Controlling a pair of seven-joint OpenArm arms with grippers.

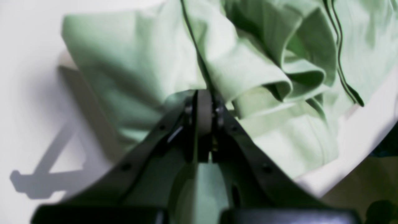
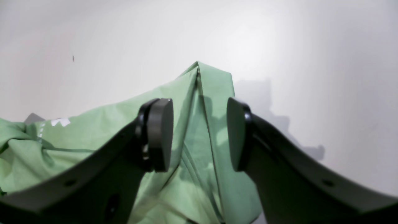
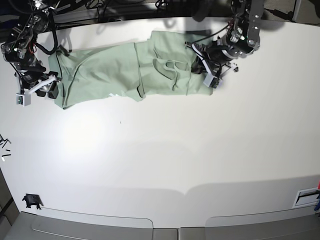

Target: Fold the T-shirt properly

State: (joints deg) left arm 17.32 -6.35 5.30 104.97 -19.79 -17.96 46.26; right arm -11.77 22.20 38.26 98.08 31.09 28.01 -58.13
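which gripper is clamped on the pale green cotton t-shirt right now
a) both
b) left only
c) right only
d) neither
b: the left gripper is shut on a fold of the pale green cotton T-shirt, while the right gripper has open jaws straddling a corner without pinching it.

Both arms black, exposed wiring bundles at upper links. Left gripper (image 1: pixel 203 112): black curved fingers, small screw holes, grey pad faces. Right gripper (image 2: pixel 199 133): black curved fingers with flat, roughly rectangular pads (image 2: pixel 160 133), screw holes along the fingers. White bracket pieces near each wrist in base view.
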